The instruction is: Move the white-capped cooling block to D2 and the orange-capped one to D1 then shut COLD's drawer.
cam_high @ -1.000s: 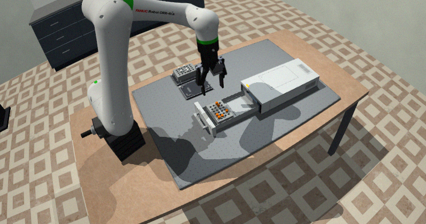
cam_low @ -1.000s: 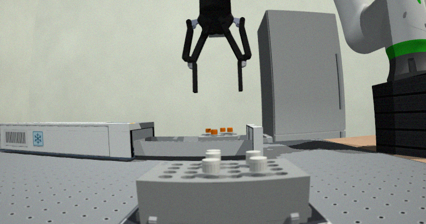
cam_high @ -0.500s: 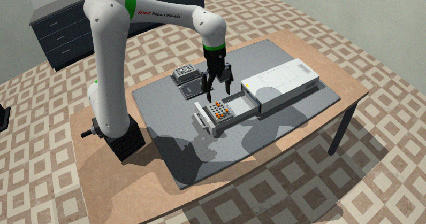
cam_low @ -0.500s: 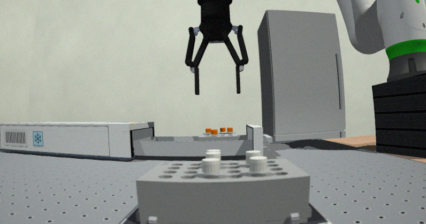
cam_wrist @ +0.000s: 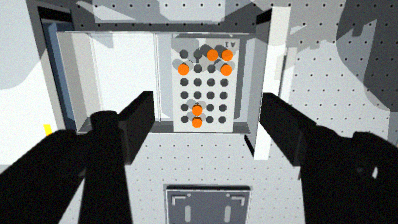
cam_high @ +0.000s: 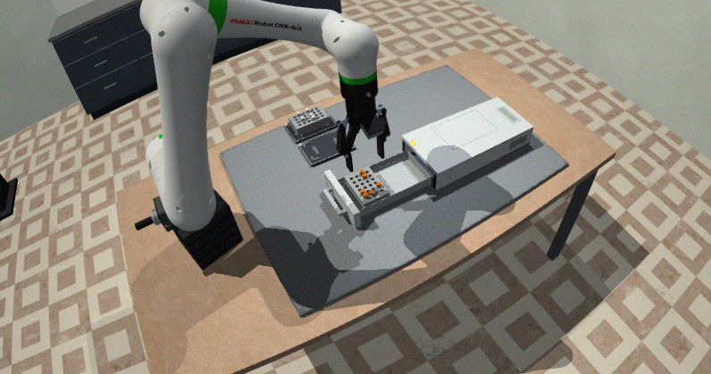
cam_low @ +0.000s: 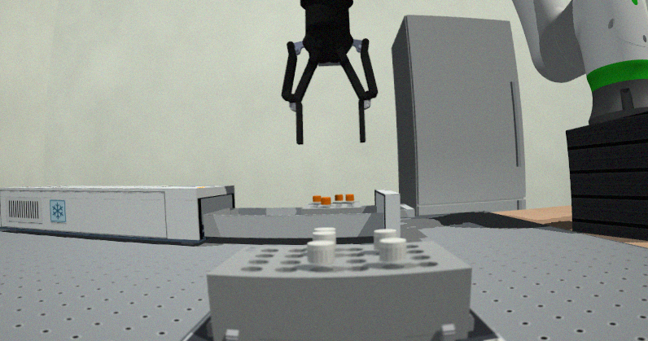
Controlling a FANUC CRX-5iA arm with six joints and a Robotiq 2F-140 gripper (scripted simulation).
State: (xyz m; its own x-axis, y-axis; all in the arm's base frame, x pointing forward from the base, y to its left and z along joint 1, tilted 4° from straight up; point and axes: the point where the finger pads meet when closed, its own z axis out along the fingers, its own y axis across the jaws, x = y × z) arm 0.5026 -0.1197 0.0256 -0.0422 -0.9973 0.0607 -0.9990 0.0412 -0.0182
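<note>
Top view — gripper (cam_high: 366,162) (cam_low: 330,142) (cam_wrist: 207,106) pointing down above open drawer (cam_high: 404,173) (cam_low: 295,225) (cam_wrist: 125,65), fingers wide apart — nothing between them
</note>
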